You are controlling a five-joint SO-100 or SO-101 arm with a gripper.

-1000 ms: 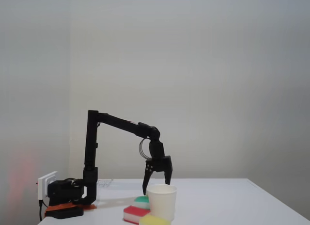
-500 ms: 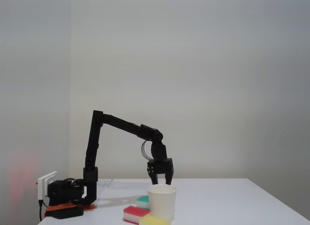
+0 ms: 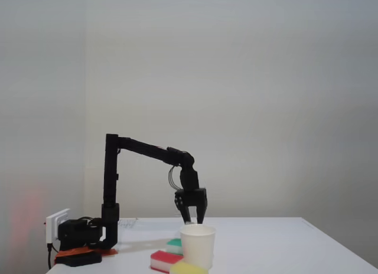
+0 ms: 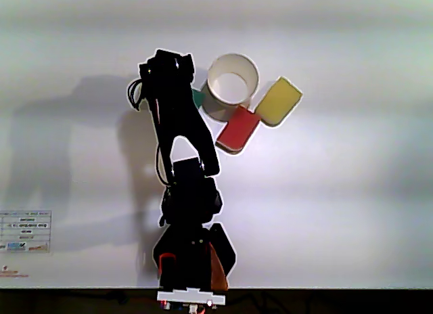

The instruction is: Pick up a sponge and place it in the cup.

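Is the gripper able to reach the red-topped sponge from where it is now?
Probably yes. The red-topped sponge lies open from above beside the cup, and the gripper hangs close behind the cup. But the cup touches the sponge, so a careless approach may knock it.

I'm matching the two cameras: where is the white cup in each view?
Fixed view: the cup stands low, just right of centre, below the gripper.
Other view: the cup is near the top centre, right of the arm's tip.
Shared landmark: the red-topped sponge beside the cup.

Arm reaches forward, hand point(image 3: 193, 220) pointing down, nearly closed.
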